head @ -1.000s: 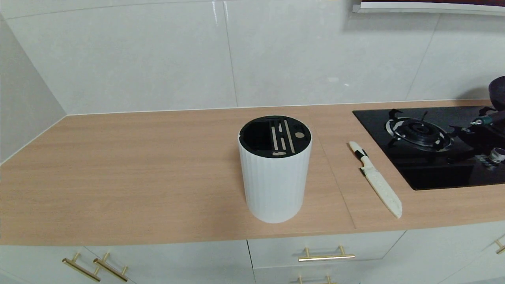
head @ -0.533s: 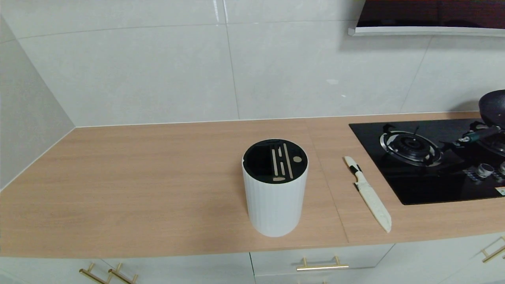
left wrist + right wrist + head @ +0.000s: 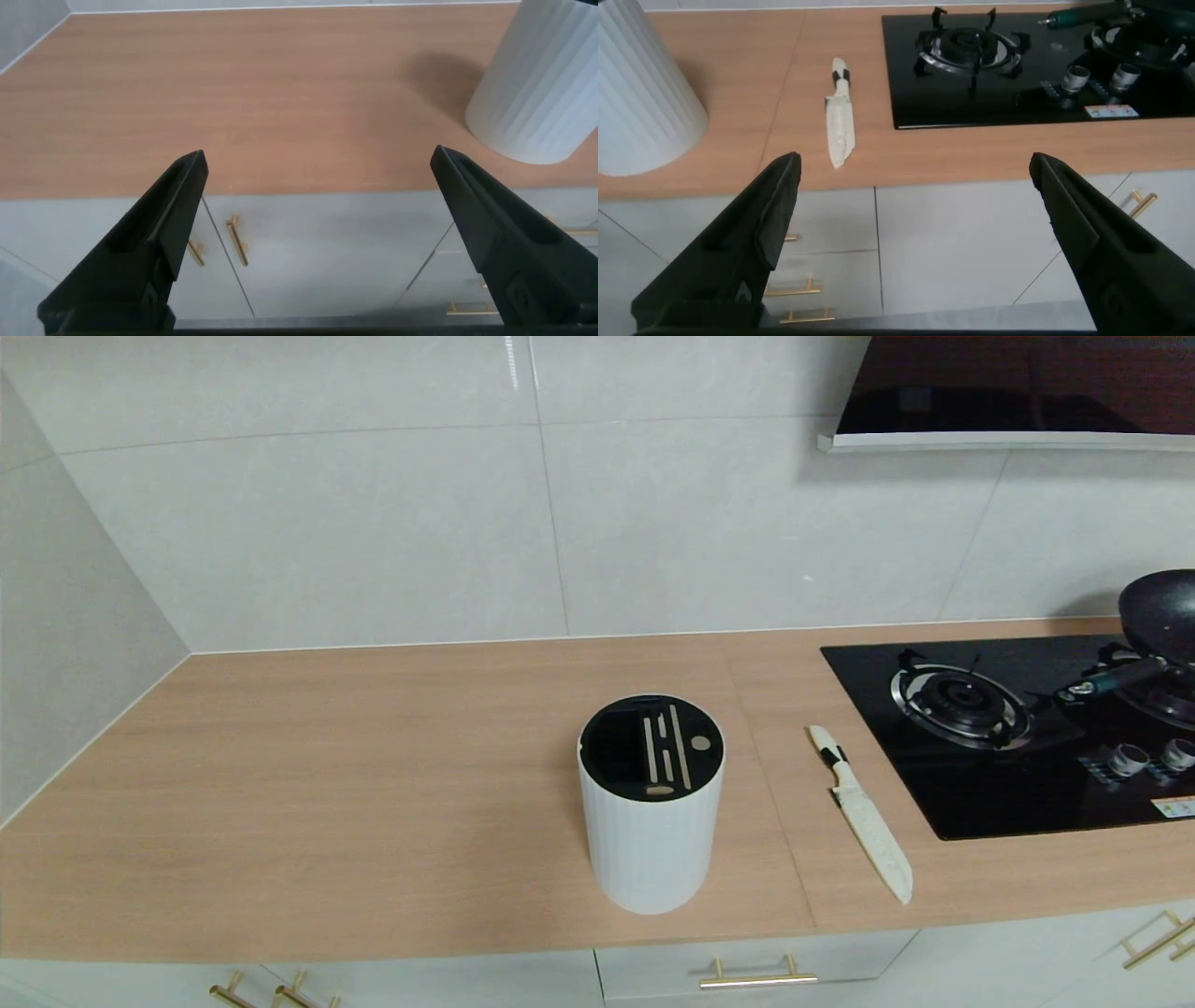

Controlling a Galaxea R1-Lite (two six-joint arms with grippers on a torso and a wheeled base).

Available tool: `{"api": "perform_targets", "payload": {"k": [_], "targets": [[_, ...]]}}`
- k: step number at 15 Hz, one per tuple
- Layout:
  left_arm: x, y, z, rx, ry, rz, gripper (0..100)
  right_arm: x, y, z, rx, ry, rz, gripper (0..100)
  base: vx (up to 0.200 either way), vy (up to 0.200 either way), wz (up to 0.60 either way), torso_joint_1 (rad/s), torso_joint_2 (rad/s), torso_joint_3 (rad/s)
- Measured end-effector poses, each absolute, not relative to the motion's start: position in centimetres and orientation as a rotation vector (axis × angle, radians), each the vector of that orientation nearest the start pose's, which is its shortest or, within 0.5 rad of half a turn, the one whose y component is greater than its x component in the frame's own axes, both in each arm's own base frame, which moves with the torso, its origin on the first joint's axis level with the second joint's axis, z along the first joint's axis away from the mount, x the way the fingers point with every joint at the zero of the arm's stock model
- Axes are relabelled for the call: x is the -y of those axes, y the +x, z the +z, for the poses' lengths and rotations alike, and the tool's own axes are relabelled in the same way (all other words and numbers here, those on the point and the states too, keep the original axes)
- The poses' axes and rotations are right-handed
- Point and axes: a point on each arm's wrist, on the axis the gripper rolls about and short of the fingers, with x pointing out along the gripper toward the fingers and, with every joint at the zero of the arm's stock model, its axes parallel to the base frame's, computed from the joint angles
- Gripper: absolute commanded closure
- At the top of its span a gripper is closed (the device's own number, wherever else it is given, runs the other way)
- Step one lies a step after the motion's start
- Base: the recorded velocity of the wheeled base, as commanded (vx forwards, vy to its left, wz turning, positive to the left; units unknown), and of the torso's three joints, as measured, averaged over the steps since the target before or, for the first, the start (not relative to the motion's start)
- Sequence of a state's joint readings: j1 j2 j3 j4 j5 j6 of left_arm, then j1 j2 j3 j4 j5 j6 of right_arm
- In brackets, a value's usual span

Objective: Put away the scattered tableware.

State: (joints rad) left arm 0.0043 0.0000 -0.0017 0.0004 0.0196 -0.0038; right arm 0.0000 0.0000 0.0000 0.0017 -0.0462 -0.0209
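Note:
A white ribbed cylindrical holder with a black slotted top stands upright near the wooden counter's front edge; its side also shows in the wrist views, holder and holder. To its right a cream knife with a black band lies flat on the counter, blade tip toward the front edge, also seen as knife. My left gripper hangs open in front of the counter edge, left of the holder. My right gripper hangs open in front of the cabinets, below the knife and hob.
A black gas hob with burners and knobs is set into the counter at the right, with a dark wok on its far burner. White cabinets with gold handles run below. The wooden counter stretches left to a tiled corner.
The head camera has tilted up and back, so the whole scene sits lower and smaller and more of the hood and wall shows. The holder and knife keep their places on the counter.

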Motion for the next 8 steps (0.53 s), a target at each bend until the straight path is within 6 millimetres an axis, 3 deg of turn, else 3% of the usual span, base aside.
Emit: {"api": "perform_targets", "payload": {"k": [8], "targets": [[-0.03, -2.29, 7.59, 0.001, -0.004, 0.024, 0, 0.1, -2.28, 7.53, -0.002, -0.024, -0.046, 0, 0.0, 0.0, 0.0, 0.0, 0.0, 0.0]]}}
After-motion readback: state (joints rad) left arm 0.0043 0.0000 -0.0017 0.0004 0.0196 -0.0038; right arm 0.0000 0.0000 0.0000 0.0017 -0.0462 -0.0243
